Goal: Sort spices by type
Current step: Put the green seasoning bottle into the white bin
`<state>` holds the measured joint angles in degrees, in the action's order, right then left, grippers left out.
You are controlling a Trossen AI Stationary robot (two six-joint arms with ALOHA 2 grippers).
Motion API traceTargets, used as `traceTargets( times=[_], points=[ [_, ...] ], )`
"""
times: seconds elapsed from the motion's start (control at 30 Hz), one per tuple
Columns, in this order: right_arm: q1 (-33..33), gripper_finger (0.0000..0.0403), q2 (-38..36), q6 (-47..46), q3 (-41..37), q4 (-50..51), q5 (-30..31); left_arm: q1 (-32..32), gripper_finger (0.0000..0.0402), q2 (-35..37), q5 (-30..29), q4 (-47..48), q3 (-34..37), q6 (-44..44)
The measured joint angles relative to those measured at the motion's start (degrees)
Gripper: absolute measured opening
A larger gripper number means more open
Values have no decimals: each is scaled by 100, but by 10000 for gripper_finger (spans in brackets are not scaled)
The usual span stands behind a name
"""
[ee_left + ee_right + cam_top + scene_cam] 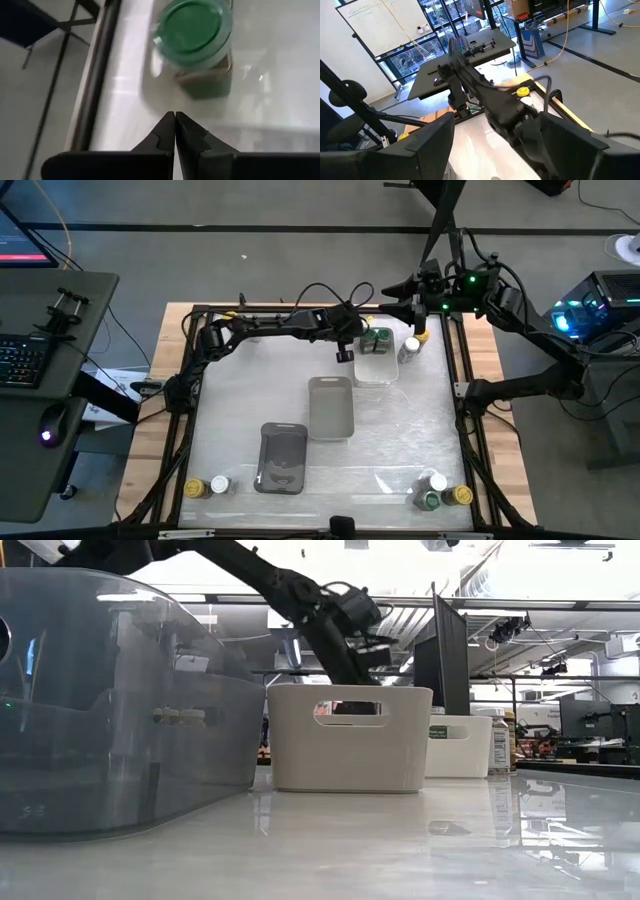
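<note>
1. The left gripper (175, 131) hung over the white tray (377, 367) at the back, its jaws pressed together and holding nothing.
2. A green-lidded jar (196, 44) stood in that tray.
3. It looked small, hard, light and slippery. Best to pinch its round sides under the lid.
4. The right gripper (492, 150) was spread wide, empty, nearby.

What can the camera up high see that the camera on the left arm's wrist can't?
Only the high view shows all three trays, the jars at the near corners, like the white-lidded jar and the yellow-lidded jar, and the right gripper at the table's far edge. Both views show the left gripper with fingers together, empty. Both show the green-lidded jar in the white tray.
</note>
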<state>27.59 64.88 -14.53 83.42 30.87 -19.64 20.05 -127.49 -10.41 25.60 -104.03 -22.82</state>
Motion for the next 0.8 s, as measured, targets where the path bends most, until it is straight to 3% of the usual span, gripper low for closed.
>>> traceTargets(
  times=[0.1, 0.17, 0.37, 0.5, 0.63, 0.8],
  points=[
    [0, 284, 0, -53, 0, 44, -2, 65, 0, 307, -167, 523, 0, -38],
    [-1, 284, 0, -202, 0, 169, -40, 132, 0, 562, 55, 962, 8, 264],
    [-448, 284, 109, -778, 9, 1606, -309, 265, 0, 1369, 2294, 1825, 17, 1119],
    [-1329, 284, 314, -1269, 7, 3099, -328, 90, 0, 1936, 3206, 1956, 17, 857],
    [-2548, 284, 525, -2047, 4, 4065, -239, -45, 0, 2477, 3514, 1856, 17, 647],
    [-4079, 284, 700, -3588, 2, 4384, -14, 143, 0, 3173, 3546, 1863, 20, 606]
  ],
)
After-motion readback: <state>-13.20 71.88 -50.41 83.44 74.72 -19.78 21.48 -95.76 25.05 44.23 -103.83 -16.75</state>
